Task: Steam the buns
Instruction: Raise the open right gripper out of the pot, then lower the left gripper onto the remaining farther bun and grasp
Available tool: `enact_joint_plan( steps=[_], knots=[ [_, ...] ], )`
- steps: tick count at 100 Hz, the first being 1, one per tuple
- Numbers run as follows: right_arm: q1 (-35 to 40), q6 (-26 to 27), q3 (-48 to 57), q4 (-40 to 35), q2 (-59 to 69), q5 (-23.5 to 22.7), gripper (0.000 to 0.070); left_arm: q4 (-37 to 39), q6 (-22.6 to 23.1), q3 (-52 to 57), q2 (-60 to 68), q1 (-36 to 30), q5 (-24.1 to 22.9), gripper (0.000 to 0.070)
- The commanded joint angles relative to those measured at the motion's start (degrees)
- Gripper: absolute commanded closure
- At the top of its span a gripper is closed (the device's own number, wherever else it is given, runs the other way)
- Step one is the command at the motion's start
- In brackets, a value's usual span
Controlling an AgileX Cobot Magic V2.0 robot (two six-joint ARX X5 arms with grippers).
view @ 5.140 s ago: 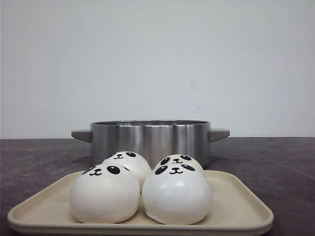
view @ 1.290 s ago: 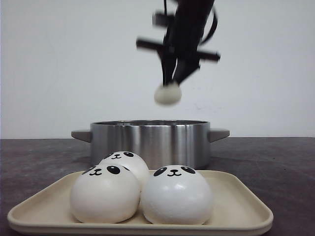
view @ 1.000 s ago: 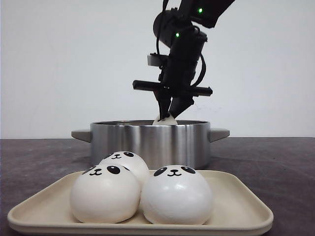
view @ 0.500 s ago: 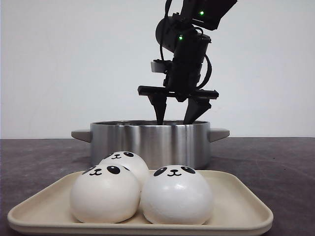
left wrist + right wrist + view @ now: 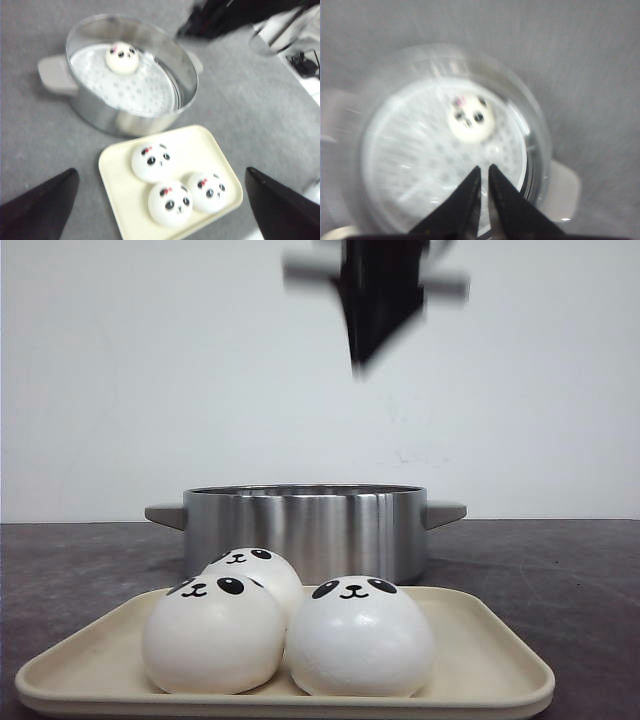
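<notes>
three panda buns (image 5: 290,632) huddle touching on the cream tray (image 5: 490,665), in front of the steel steamer pot (image 5: 305,525); one bun (image 5: 122,56) sits on its perforated plate; right gripper (image 5: 484,172) high above pot, fingertips nearly together, empty, blurred; left gripper (image 5: 160,200) wide apart, empty.
</notes>
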Motion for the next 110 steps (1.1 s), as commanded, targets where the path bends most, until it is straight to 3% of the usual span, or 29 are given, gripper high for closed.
enact_joint_plan(
  steps=[1,16,45,78,96,110],
  knots=[
    [3.37,-1.66,1.51,-1.18,-4.76,2.54,0.069,0.07,-0.13,0.79,0.33,-1.16,-0.26,0.0027],
    [12.02,-1.16,1.51,-4.79,-16.52,7.06,0.069,0.96,-0.5,0.79,2.23,-2.75,-0.26,0.0027],
    [24.83,0.11,1.51,-7.56,-31.41,15.54,0.069,8.04,-6.21,0.81,18.23,-6.36,-0.02,0.0027],
    [26.16,0.57,1.49,-11.52,-38.56,18.01,0.0691,16.46,-11.45,0.87,36.59,-13.22,-0.72,0.0027],
    [26.16,1.33,1.49,-13.09,-39.15,18.01,0.069,18.95,-12.83,3.74,44.19,-16.48,-7.32,0.0026],
    [26.16,1.88,1.49,-14.56,-39.01,17.97,0.069,18.97,-12.76,6.97,49.57,-18.05,-9.14,0.0026]
  ],
)
